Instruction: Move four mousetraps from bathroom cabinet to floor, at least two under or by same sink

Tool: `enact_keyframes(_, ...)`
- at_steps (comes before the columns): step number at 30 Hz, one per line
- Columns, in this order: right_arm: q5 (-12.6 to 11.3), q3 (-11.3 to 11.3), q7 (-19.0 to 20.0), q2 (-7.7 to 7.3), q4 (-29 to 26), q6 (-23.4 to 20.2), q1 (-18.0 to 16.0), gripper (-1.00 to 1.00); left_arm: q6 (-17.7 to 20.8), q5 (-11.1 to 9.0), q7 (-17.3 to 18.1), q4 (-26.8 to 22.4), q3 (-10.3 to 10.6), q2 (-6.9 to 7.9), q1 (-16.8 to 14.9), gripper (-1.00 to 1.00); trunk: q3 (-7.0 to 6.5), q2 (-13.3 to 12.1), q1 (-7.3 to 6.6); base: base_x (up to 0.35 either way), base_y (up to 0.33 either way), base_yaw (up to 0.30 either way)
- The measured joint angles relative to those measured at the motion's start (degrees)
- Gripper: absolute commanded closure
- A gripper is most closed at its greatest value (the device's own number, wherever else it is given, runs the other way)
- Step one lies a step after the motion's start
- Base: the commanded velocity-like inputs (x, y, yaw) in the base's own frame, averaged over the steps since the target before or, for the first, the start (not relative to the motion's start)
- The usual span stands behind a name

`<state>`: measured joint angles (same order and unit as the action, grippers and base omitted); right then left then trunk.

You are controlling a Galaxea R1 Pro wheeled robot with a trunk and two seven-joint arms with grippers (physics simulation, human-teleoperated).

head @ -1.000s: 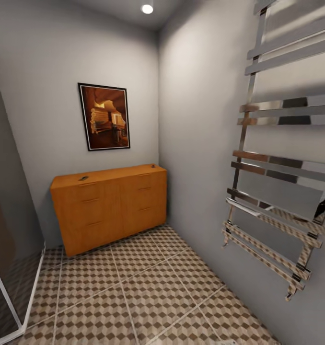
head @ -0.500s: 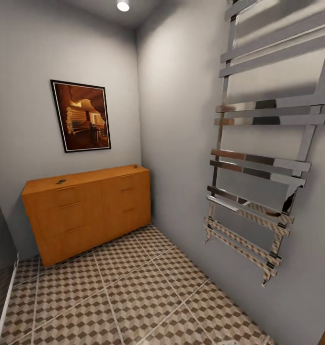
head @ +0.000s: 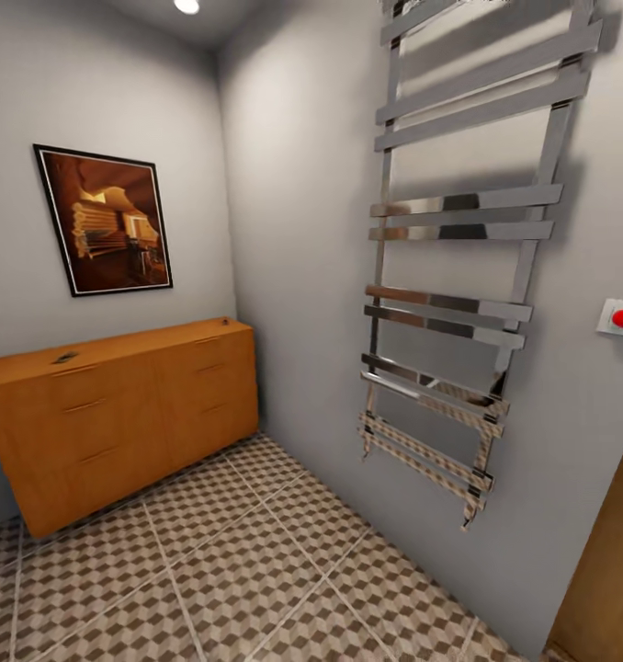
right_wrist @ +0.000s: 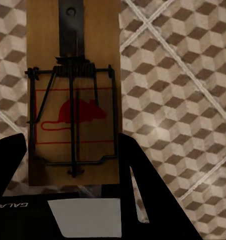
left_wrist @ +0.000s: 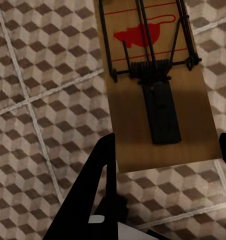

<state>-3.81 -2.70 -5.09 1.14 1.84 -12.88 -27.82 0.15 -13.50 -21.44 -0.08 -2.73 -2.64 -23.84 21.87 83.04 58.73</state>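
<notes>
— Both end effectors, what are they doing?
— Left end effector (left_wrist: 165,150) has its black fingers (left_wrist: 95,190) pinching the near edge of a flat brown wooden mousetrap (left_wrist: 158,75) with a dark spring bar and a red mouse print. Right end effector (right_wrist: 73,165) pinches a second flat brown wooden mousetrap (right_wrist: 73,90) of the same kind, a black finger on either side of its lower end.

— Any writing?
— White letters "GALA" on the right end effector's body, cut off at the picture's edge. Each board carries only the red mouse figure inside a red outline.

— Where are the traps relative to the floor?
— Both are held over the cube-patterned brown, beige and white tiled bathroom floor (head: 238,570); whether they touch it I cannot tell.

— And the room ahead?
— A wide low orange-brown wooden cabinet (head: 118,414) stands against the far wall at the left, with two small dark things on its top, too small to identify. One dark-framed picture (head: 105,221) hangs above it. On the right wall is a chrome ladder towel rail (head: 458,267), and nearer, a red round button on a white plate (head: 622,318). Open tiled floor runs from the cabinet's front to the near edge.
</notes>
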Motion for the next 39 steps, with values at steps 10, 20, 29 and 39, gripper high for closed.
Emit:
enact_keyframes(10, -0.84, -0.05, -0.53, 0.67, 0.00, 0.18, 0.69, 1.00, -0.18, 0.01, -0.28, 0.00, -0.01, -0.08, 0.06, 1.00, 0.00, 0.00, 0.00, 0.000, 0.000, -0.251)
enact_keyframes(20, -0.86, -0.07, -0.52, 0.68, 0.00, 0.20, 1.01, 1.00, -0.18, 0.02, -0.29, -0.06, 0.00, -0.08, 0.05, 1.00, 0.00, 0.00, 0.00, 0.000, 0.000, -0.252)
enact_keyframes(29, -0.89, -0.07, -0.52, 0.73, 0.00, 0.20, 1.01, 1.00, -0.18, 0.02, -0.29, -0.08, -0.01, -0.08, 0.05, 1.00, 0.00, 0.00, 0.00, 0.000, 0.000, -0.252)
enact_keyframes(39, -0.88, -0.07, -0.45, 0.76, 0.00, 0.15, 1.01, 1.00, -0.18, 0.02, -0.29, -0.08, -0.01, -0.08, 0.05, 1.00, 0.00, 0.00, 0.00, 0.000, 0.000, -0.252)
